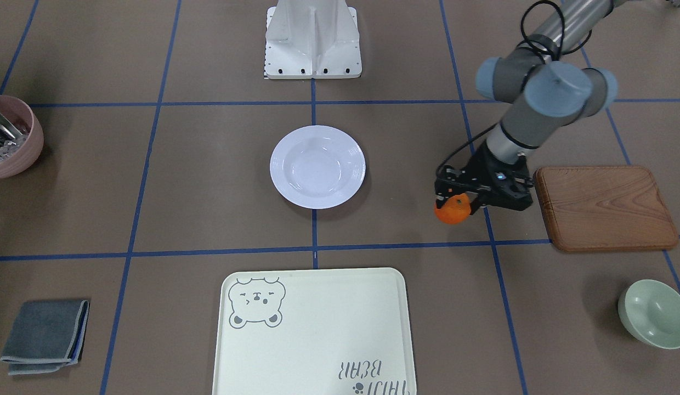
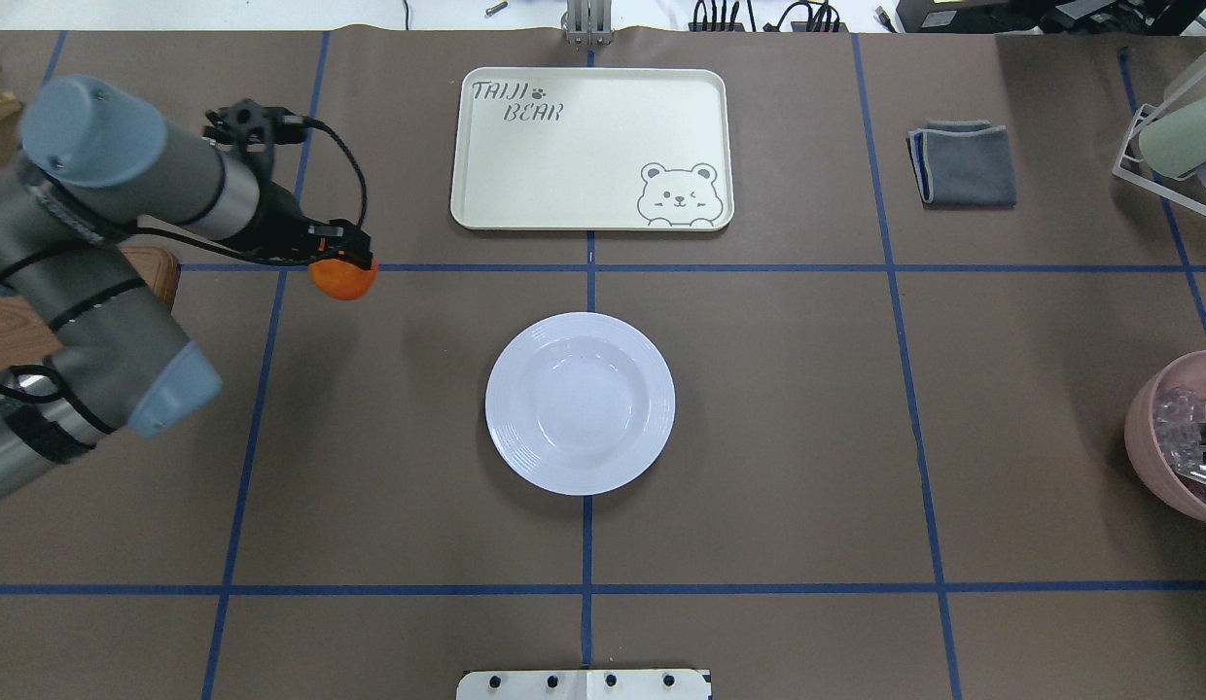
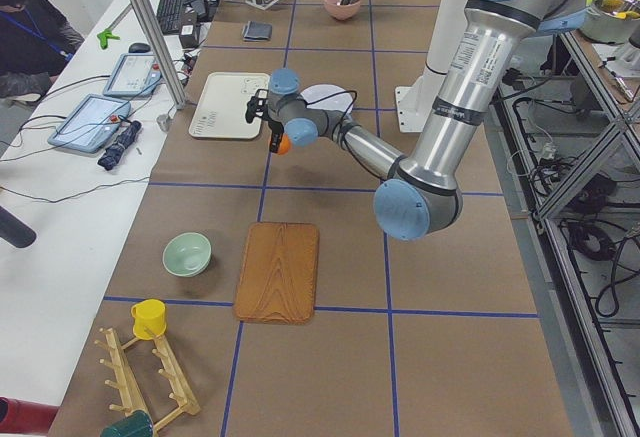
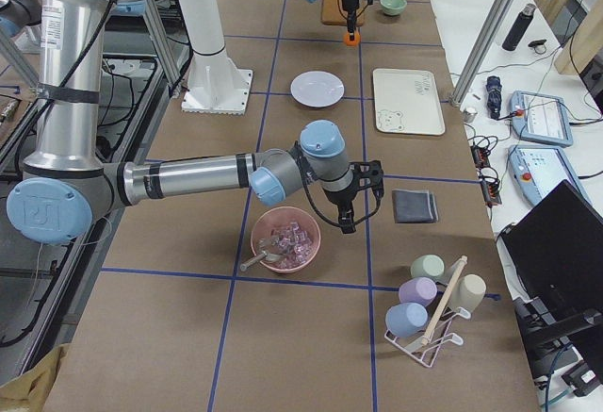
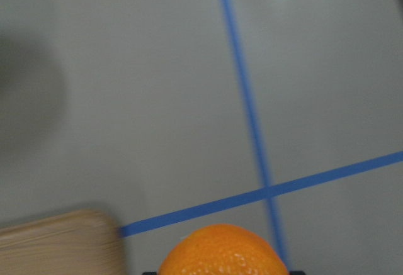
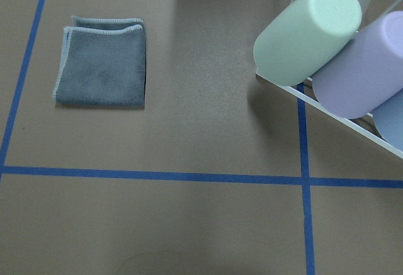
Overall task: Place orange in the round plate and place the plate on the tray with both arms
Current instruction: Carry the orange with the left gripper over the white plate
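My left gripper (image 1: 455,204) is shut on the orange (image 1: 452,213), holding it above the brown table. In the overhead view this gripper (image 2: 344,266) and the orange (image 2: 342,282) are left of the round plate (image 2: 580,402) and nearer the tray (image 2: 591,146). The left wrist view shows the orange (image 5: 223,253) at its bottom edge over a blue tape cross. The white plate (image 1: 317,167) sits bare at the table's centre, and the cream bear tray (image 1: 318,329) is also bare. My right gripper (image 4: 347,216) hangs over the table beside the pink bowl; it is open.
A wooden board (image 1: 606,207) lies just left of my left gripper, with a pale green bowl (image 1: 655,312) beyond it. A pink bowl (image 1: 8,137) of utensils, a folded grey cloth (image 1: 44,336) and a rack of cups (image 6: 327,36) are on the right arm's side.
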Tool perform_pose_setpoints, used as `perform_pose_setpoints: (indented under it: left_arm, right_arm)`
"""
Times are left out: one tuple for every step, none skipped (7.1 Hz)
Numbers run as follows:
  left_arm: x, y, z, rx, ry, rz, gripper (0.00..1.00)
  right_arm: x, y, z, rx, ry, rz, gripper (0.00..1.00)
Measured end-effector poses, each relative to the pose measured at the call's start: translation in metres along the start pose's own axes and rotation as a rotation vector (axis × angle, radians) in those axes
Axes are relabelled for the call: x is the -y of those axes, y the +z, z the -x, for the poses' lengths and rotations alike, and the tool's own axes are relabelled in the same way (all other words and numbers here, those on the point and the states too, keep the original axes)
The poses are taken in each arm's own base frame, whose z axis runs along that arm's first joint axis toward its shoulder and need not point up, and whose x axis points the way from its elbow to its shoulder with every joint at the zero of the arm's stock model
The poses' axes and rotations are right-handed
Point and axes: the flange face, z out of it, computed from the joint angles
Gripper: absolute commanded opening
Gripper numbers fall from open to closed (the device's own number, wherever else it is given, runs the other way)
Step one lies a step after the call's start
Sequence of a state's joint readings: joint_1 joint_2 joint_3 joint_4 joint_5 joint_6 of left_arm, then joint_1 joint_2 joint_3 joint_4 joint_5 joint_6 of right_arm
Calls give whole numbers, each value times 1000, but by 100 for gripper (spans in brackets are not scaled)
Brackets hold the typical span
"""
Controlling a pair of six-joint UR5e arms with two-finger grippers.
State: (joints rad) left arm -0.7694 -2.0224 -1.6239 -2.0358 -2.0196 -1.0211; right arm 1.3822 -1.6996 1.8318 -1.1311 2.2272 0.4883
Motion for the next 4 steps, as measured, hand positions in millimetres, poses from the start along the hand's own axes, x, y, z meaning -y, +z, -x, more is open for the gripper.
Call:
perform_pose_setpoints:
  left_arm:
    - [-24,21,-52,-3,-21,-11,0]
    - [-51,37,-94,-10,-34,-23,0]
    - [-71,44,-136,-20,-55,-27,0]
    - [-78,37,-172,-20,-79,-26,0]
  right_arm:
    - [0,1,2,3,-4,1,100]
    - [0,2,5,6,-3,3,100]
    - [1,4,10,11,4,6,100]
    - [2,6,16,15,9,8,100]
